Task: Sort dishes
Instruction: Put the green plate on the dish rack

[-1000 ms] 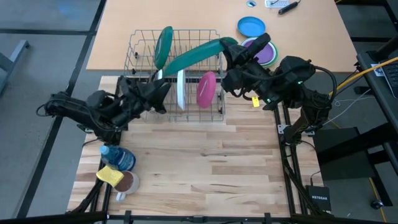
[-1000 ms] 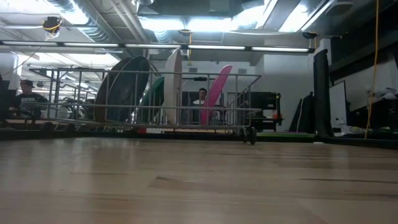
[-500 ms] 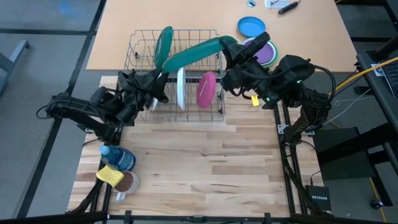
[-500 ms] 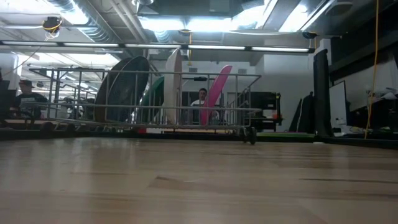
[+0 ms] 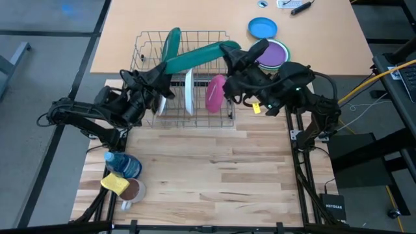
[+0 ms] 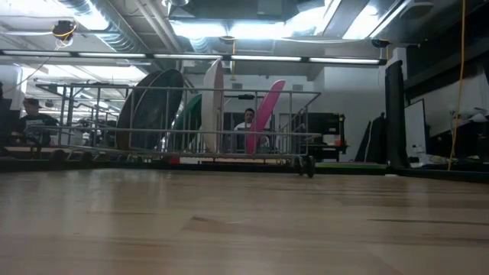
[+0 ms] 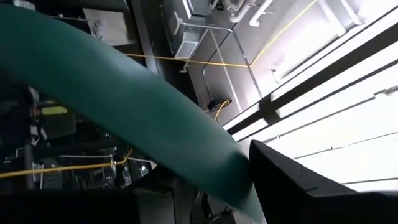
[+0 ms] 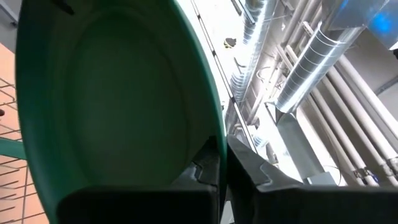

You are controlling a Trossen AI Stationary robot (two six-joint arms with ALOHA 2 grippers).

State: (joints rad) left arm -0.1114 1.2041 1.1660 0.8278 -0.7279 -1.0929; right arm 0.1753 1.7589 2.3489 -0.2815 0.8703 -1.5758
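Right claw [image 5: 229, 54] is clamped on the green plate's [image 5: 195, 57] rim above the rack [image 5: 140, 49]; left claw [image 5: 164, 81], parted, is at its other edge. Release should be held until support is sure.

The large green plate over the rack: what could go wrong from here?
1. The right gripper, jaws shut, pinches the large green plate only at its rim; tilted, it could slip.
2. The left gripper, close to its other end, could knock it.
3. Lowered, it could hit the white plate or pink plate standing in the rack.
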